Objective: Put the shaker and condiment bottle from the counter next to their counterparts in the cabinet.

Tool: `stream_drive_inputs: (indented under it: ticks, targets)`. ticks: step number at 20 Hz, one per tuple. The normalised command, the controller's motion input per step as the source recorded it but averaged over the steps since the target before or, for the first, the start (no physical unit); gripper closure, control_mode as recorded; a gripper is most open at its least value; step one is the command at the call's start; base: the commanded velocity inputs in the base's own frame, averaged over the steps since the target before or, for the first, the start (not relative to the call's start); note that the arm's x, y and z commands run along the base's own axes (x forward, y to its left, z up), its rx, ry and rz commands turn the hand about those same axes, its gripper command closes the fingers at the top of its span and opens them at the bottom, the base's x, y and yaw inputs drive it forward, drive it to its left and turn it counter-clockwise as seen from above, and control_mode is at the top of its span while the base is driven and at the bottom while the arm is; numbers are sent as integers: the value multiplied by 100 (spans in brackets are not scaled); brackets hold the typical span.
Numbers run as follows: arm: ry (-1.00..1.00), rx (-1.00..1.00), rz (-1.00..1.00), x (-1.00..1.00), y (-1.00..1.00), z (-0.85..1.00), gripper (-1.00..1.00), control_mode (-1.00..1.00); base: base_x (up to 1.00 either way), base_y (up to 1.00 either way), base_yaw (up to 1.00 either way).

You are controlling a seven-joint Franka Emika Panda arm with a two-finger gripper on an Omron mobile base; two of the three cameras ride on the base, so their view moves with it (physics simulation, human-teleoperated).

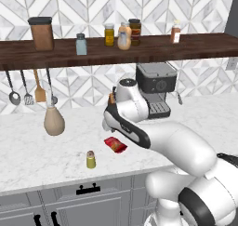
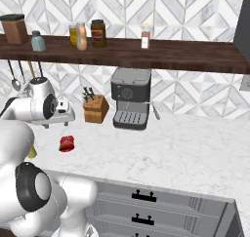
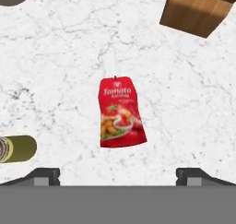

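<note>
Now, in the left base view, the condiment bottle (image 1: 115,145) is lying flat on the counter (image 1: 42,155), with the shaker (image 1: 90,159) standing upright at about eight o'clock from it, near but apart. The arm is bending over both, its hand hiding behind its own forearm. Up at twelve o'clock the cabinet (image 1: 60,55) is carrying the counterparts: a pale blue-grey shaker (image 1: 81,44) and a cream-orange bottle (image 1: 124,36).

Seen from the right base view, the red pouch is resting at about six o'clock from the hand, and a sliver of the shaker is peeking out at the arm's edge at nine o'clock.

Looking through the hand view, the gripper (image 3: 118,174) is hovering with its fingers (image 3: 44,176) spread fully wide and holding nothing; the bottle is lying centred between them, cap toward twelve o'clock. The shaker is sitting at the left edge, at eight o'clock.

Judging by its look, the pouch is probably light, glossy and somewhat yielding, so it may be slipping easily; pinching across its narrow sides at mid-body seems the soundest hold.
</note>
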Motion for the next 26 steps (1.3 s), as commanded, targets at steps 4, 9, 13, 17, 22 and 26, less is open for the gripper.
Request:
stream_drive_inputs:
  ticks: [4,9,13,17,22,26]
  targets:
    - [0,0,0,18,0,-32,-100,-100,0,0,0]
    - [0,0,0,26,1,-29,-100,-100,0,0,0]
    - [0,0,0,20,7,-28,-100,-100,0,0,0]
    - [0,0,1,8,12,-22,-100,-100,0,0,0]
    - [0,0,1,11,6,-22,-100,-100,0,0,0]
    - [0,0,0,7,0,-26,-100,-100,0,0,0]
